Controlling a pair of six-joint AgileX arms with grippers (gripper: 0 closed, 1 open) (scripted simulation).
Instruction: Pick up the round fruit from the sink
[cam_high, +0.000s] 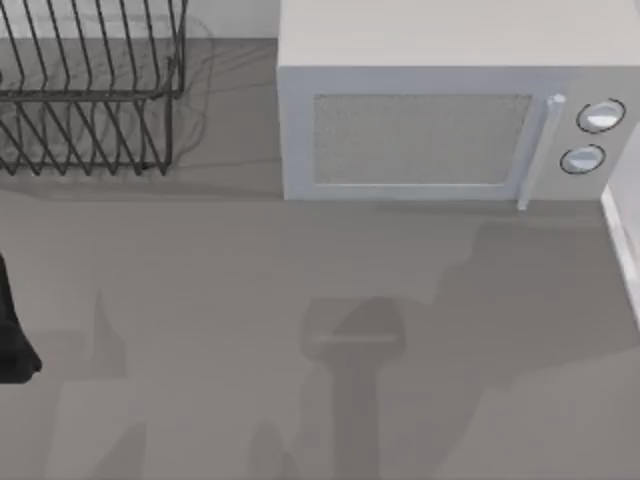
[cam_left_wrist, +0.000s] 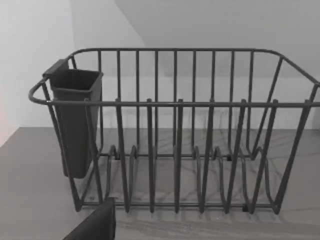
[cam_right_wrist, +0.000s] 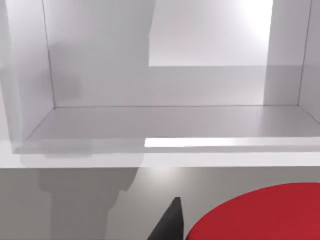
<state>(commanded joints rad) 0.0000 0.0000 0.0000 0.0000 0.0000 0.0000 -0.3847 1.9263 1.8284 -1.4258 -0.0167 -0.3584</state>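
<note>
Grey countertop is sitting bare under the microwave (cam_high: 450, 120), and the round fruit (cam_right_wrist: 260, 212) is lying close below my right wrist camera beside a pale open cabinet, looking smooth, light, probably slippery, so I'm thinking grab across its widest middle; can't tell either gripper's jaws.

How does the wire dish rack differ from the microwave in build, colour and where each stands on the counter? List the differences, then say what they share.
1. The dish rack is open dark wire that you can see through; the microwave is a closed pale box with a mesh door window.
2. The dish rack stands at the top view's back left; the microwave at its back right.
3. The dish rack carries a dark cutlery cup; the microwave carries two round knobs.

Shared: both rest upright on the grey counter.
</note>
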